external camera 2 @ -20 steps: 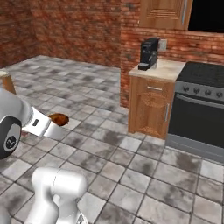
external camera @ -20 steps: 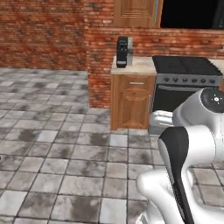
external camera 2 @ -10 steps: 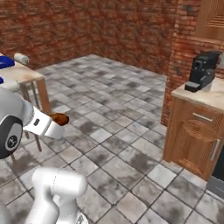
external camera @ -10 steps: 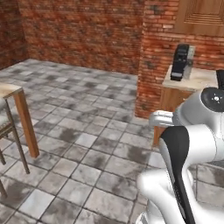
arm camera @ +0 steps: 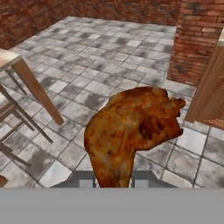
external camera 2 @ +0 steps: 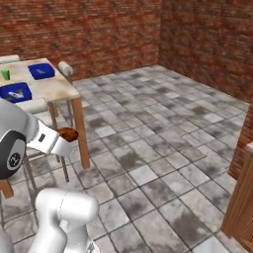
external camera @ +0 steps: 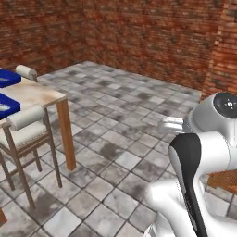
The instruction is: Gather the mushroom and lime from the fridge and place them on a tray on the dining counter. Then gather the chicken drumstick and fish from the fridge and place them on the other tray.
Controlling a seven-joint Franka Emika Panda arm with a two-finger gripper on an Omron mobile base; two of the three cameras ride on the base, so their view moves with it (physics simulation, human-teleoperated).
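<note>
Now that the base has swung toward the dining counter point(external camera 2: 59, 91), your gripper point(external camera 2: 66, 138) stays clamped on the chicken drumstick point(arm camera: 131, 129), out over the open floor.

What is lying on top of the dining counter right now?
On the dining counter lie two blue trays; the nearer holds something small, too blurred to name. A green cup stands left of the farther tray. The robot's arm covers the rest.

Lighting is even, diffuse and moderately bright. Shadows are faint. No glare. Rendered textures appear soft and slightly blurred throughout.
</note>
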